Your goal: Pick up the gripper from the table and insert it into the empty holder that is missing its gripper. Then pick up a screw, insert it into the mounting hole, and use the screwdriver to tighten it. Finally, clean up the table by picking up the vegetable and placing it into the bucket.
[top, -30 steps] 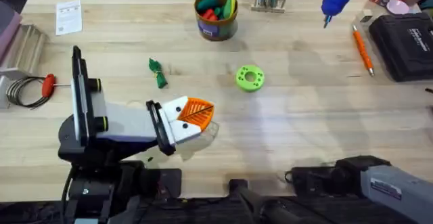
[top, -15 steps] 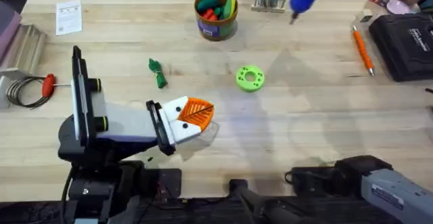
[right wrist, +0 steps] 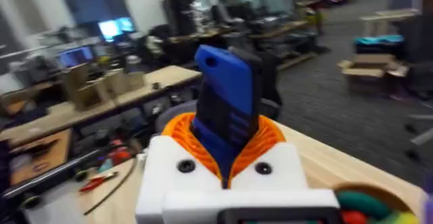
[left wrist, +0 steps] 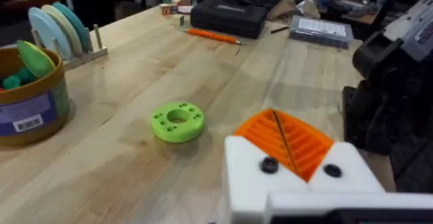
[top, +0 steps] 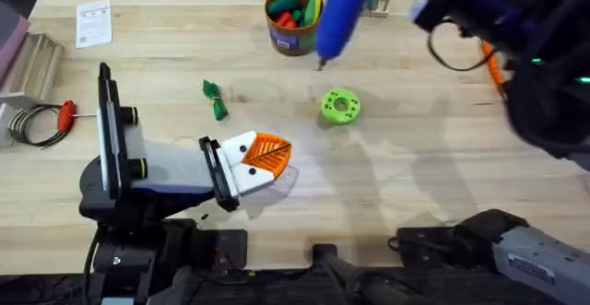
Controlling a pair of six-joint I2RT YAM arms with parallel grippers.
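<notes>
screwdriver carried leftward by right pincer

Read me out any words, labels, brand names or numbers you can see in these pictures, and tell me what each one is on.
No text here can be read.
White paper card on the table: printed lines, too small.
Bucket: white barcode sticker, too blurred.
Clear packet: print too small.
Right arm's label: blurred.
Screwdriver in the right gripper: no visible lettering.
</notes>
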